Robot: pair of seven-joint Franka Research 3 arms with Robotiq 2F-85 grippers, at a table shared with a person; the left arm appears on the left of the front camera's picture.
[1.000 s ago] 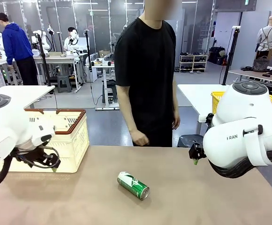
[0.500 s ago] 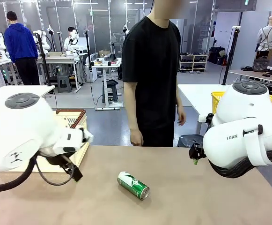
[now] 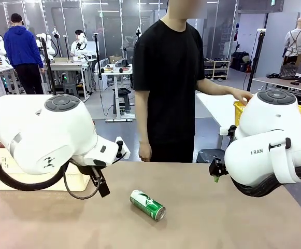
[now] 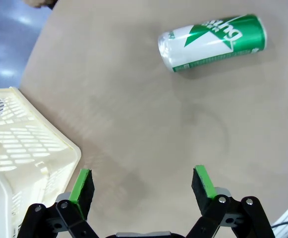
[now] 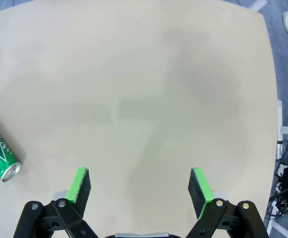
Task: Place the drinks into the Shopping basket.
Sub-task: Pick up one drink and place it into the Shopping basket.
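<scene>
Now the left end effector [image 4: 143, 186] hangs released, empty; best square it across the toppled green can [image 4: 212, 42] mid-body before clenching.

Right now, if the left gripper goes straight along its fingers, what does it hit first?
The left gripper, open, would likely meet bare table first. The green can lies off-line on one side, the basket corner on the other.
</scene>
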